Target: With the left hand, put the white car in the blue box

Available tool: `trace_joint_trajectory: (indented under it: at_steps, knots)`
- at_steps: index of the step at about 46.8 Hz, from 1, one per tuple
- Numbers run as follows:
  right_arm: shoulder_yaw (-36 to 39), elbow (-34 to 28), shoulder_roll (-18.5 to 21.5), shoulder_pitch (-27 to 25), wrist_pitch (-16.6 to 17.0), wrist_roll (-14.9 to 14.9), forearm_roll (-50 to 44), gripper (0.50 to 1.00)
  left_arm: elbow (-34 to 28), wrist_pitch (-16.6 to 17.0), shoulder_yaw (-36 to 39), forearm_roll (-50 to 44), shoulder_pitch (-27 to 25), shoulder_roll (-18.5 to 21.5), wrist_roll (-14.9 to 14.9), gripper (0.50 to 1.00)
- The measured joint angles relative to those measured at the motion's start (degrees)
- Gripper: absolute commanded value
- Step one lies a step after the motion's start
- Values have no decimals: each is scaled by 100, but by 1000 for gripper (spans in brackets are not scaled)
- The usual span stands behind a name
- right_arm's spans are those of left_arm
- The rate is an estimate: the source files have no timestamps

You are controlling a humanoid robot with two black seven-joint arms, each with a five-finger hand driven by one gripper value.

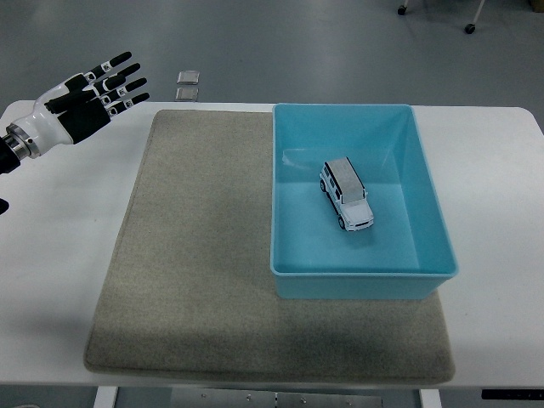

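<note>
Already the car (347, 195) sat inside the box (361, 283), so the left hand (85, 100), fingers spread and empty over the desk's far-left corner, needed only a clear retreat.

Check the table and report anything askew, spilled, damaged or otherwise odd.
Nothing stands out. The white car sits upright on its wheels inside the blue box, angled slightly to the walls. The box rests on the grey mat, and the left hand hovers open over the table's far left corner, holding nothing.

A white table (501, 170) carries a grey mat (195, 255). A blue box (361, 285) sits on the mat toward three o'clock.
</note>
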Motion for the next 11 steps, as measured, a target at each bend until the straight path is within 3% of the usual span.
trace_joint_trajectory:
  at_steps: [11]
  knots:
    - [10,54,0,0,19,9,1,936,299,0,-7,-49,0,11,-8,996]
